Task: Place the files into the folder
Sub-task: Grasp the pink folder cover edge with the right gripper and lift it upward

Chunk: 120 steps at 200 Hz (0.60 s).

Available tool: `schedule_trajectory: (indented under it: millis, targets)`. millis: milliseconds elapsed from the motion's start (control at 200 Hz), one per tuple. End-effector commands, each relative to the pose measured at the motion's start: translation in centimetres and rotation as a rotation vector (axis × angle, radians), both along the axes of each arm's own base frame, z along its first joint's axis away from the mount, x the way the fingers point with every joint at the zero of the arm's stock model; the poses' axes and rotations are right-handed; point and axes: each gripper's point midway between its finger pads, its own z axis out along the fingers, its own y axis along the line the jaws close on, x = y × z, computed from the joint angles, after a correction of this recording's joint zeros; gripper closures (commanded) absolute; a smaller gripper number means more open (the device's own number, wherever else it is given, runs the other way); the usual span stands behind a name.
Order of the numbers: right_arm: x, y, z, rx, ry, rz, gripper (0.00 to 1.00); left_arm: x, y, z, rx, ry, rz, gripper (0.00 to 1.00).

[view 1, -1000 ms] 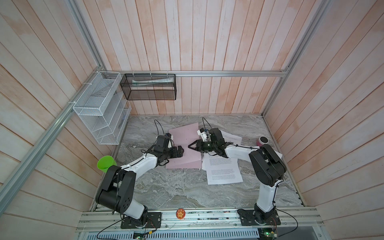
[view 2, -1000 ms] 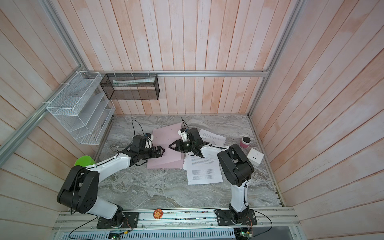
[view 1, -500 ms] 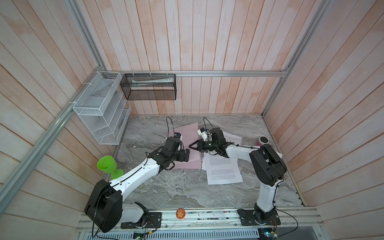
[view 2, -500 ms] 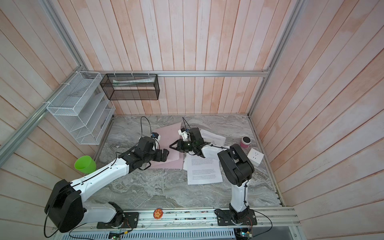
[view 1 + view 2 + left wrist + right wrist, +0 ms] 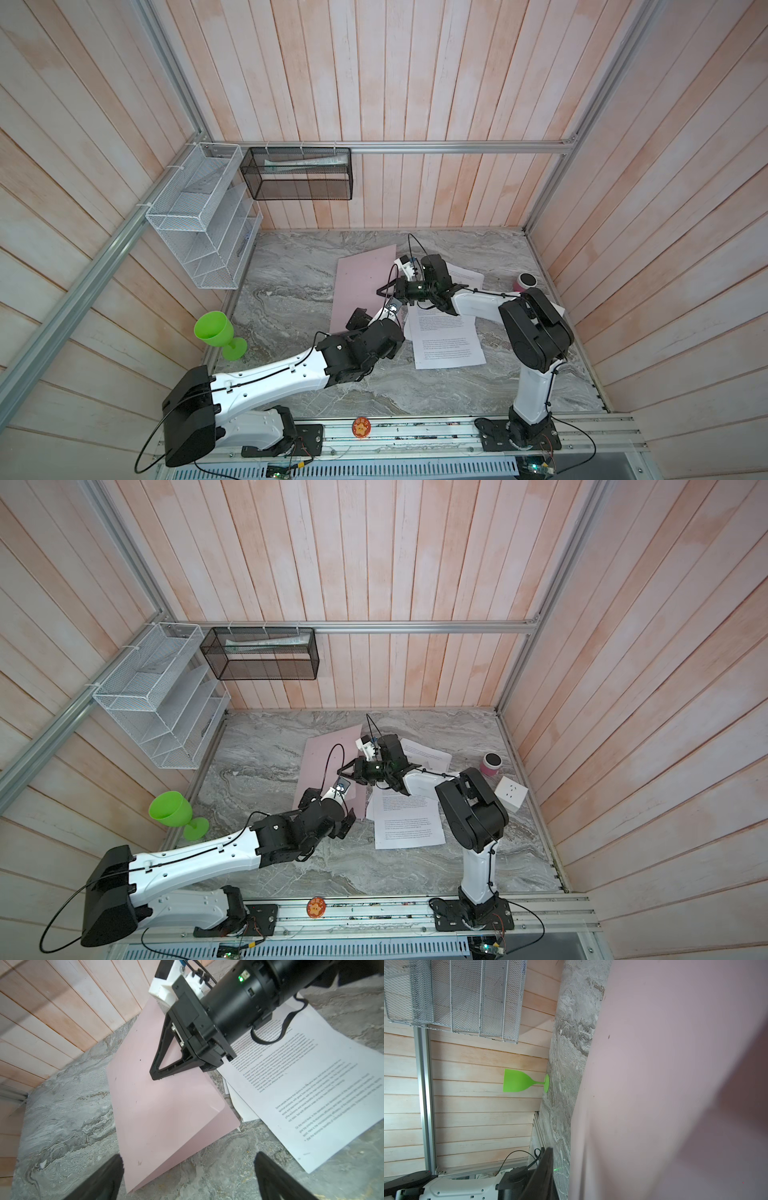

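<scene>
Movement shows most in the left arm (image 5: 266, 374). A second ago it lay low with its pincer at the folder's left edge. Now it has swung up and to the right, so the left pincer (image 5: 378, 324) hangs over the folder's near edge, spread as wide as it goes and holding nothing. The right arm (image 5: 536, 332) has hardly shifted, but the right pincer (image 5: 381, 292) has narrowed onto the right edge of the folder's top cover. One finger lies on top and the other is hidden underneath. In the left wrist view that cover stands raised like a wedge off the lower one. I judge that the right side alone now keeps the folder open, which frees the left to fetch paper. No sheet is inside yet.

The folder (image 5: 361, 278) lies mid-table, a little to the far side, with the sheets (image 5: 449, 340) just beside it on the right.

Counted, big to small:
- one marble table (image 5: 291, 282)
- two arms
- one white wire rack (image 5: 199, 220) on the left wall
- one black mesh basket (image 5: 299, 174) on the far wall
- one pink folder
- at least three printed sheets, overlapping, so the exact number is hidden
- one green goblet (image 5: 214, 330) at the near left
- one white socket block (image 5: 512, 793) at the right
- one pink pot (image 5: 524, 282) at the right
- one orange badge (image 5: 361, 427) on the front rail
</scene>
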Motion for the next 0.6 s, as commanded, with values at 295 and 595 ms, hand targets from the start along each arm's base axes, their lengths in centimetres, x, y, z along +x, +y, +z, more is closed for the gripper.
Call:
schedule_trajectory:
  millis: [295,595]
  targets:
    - [-1.5,-0.6,3.8,0.054,0.003,0.013,0.75,3.3,-1.5,-3.9,0.168,-0.091,0.106,0.05]
    - [-2.7,-1.5,3.5,0.026,0.006,0.022,0.76,5.5,-0.9,-4.3,0.162,-0.103,0.168,0.41]
